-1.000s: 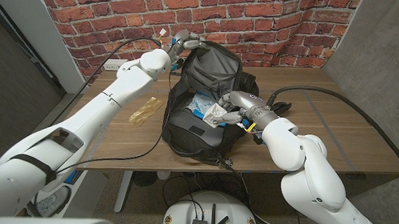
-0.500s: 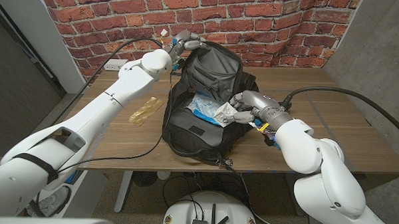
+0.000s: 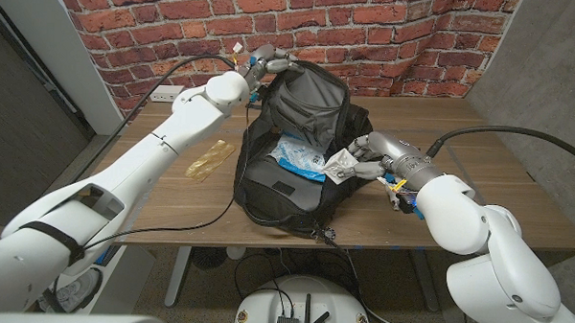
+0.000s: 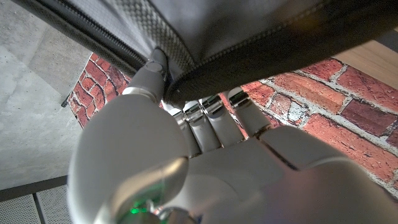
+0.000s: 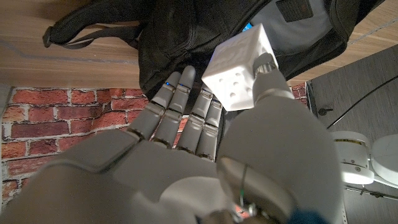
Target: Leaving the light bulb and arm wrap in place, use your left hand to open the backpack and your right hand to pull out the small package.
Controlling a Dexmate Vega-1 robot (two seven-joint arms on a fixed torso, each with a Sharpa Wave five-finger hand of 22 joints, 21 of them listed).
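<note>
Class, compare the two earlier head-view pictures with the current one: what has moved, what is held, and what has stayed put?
The right hand, gripping the small white package, has drawn back toward the robot's right, carrying it from inside the open black backpack to its right rim. The left hand keeps holding the backpack's top flap up. The tan arm wrap has not moved.

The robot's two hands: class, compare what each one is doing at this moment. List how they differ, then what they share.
The left hand grips the backpack by its upper flap at the far side, near the brick wall; the right hand pinches the small package at the bag's right edge. The left hand's fingers curl around dark fabric; the right hand's fingers lie mostly straight. Both hands are holding something at the backpack.
</note>
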